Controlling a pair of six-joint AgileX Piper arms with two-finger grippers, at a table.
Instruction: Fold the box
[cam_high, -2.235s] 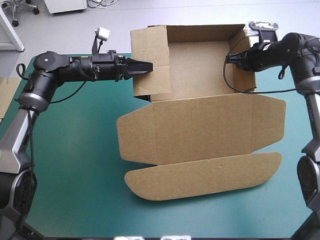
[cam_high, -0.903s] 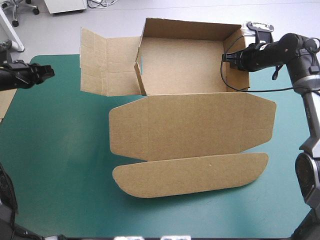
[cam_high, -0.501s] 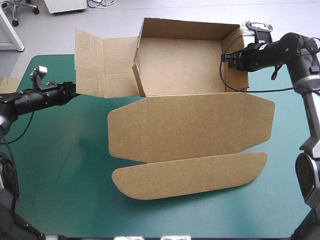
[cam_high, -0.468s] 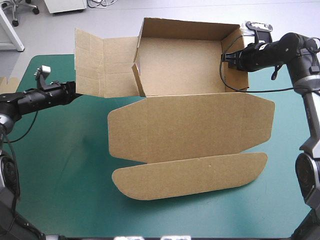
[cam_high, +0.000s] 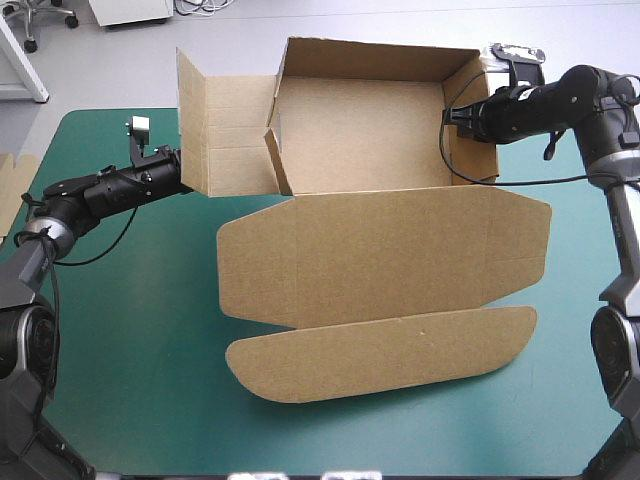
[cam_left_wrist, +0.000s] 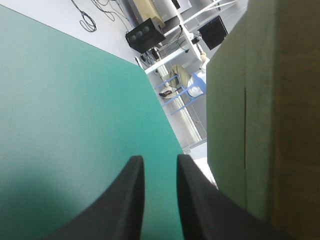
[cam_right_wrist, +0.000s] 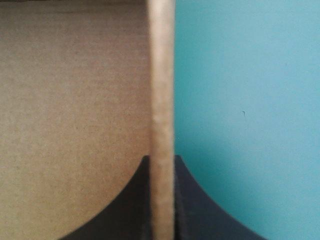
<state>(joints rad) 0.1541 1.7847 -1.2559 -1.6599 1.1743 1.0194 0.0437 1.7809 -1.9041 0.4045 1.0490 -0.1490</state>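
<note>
One brown box (cam_high: 385, 255) lies on the teal-green cover (cam_high: 130, 330), partly set up and open. Nearest the robot is its rounded tuck flap (cam_high: 380, 355), flat on the table. Just beyond that the broad lid panel (cam_high: 400, 240) is also flat, with one small ear at each end. Farther on, at the table's far edge, is the tray (cam_high: 365, 135). Two of its walls stand upright, the far wall (cam_high: 380, 58) and the right wall (cam_high: 478, 120). On the left side one narrow tab (cam_high: 272, 160) stands at the corner, and the creased left panel (cam_high: 225, 135) is swung outward, raised off the table. There are two grippers. The left gripper (cam_high: 183, 170) is well above the cover at the outer face of that left panel; in its wrist view its two black fingers (cam_left_wrist: 132, 180) stand a narrow gap apart with nothing between them, the board just beside them. The right gripper (cam_high: 462, 115) is at the right wall, and its wrist view shows one finger on each side of the wall's edge, pinching the board. One strip of more board (cam_high: 10, 195) shows at the table's left edge.
</note>
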